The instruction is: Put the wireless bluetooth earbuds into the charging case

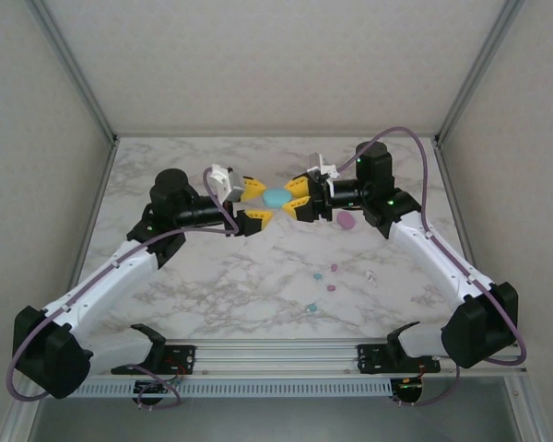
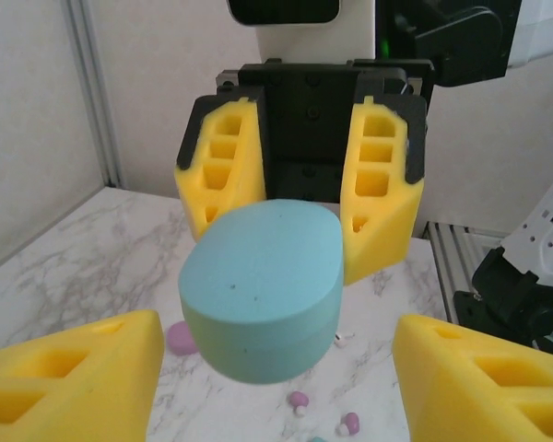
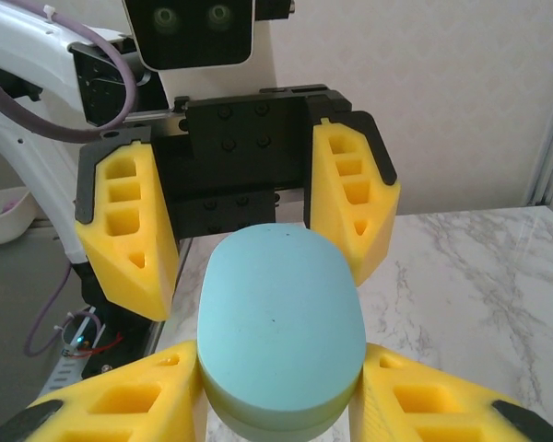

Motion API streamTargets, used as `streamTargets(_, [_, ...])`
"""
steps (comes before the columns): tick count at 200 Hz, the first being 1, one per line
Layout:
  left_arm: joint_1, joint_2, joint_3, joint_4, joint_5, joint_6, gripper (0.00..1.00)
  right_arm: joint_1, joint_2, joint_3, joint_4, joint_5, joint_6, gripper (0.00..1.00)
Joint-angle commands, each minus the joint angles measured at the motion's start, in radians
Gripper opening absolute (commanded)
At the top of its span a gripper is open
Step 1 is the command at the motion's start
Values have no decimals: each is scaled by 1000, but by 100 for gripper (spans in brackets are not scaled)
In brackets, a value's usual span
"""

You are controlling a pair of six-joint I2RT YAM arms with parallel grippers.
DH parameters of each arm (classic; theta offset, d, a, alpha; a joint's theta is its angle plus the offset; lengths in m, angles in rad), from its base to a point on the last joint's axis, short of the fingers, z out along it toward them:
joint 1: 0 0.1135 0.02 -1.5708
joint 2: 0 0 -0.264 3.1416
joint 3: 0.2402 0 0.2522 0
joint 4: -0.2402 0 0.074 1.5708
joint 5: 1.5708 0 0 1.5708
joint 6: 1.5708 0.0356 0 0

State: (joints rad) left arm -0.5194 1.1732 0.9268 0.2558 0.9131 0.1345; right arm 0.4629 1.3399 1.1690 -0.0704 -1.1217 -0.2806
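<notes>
Earbuds (image 1: pixel 331 287) lying scattered on marble table (image 1: pixel 212 285), below and nearer than both sets of fingers (image 1: pixel 255 191). Pink case (image 1: pixel 346 220) lying on table behind right fingers (image 1: pixel 300 208), beside wrist. Right gripper (image 1: pixel 297 197) pinching teal case (image 1: pixel 276 197) aloft, fingers pressing its two sides. Left gripper (image 1: pixel 256 204) facing it, fingers (image 2: pixel 74 382) standing spread either side of case's free end, gaps showing.

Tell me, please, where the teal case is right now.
In the top view the teal case is held aloft mid-scene by the right pincer, with the left pincer open around its other end.
</notes>
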Motion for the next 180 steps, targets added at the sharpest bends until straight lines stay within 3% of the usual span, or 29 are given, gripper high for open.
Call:
streamTargets(1, [7, 20, 39, 40, 63, -40, 63, 10, -7, 26, 39, -6, 5, 39])
streamTargets(50, [5, 52, 63, 52, 87, -72, 59, 12, -13, 8, 104, -13, 40, 39])
streamTargets(101, [4, 59, 57, 137, 86, -139, 47, 11, -15, -15, 161, -11, 70, 39])
streamTargets(180, [-17, 77, 60, 168, 81, -164, 48, 11, -23, -41, 234, 2, 98, 39])
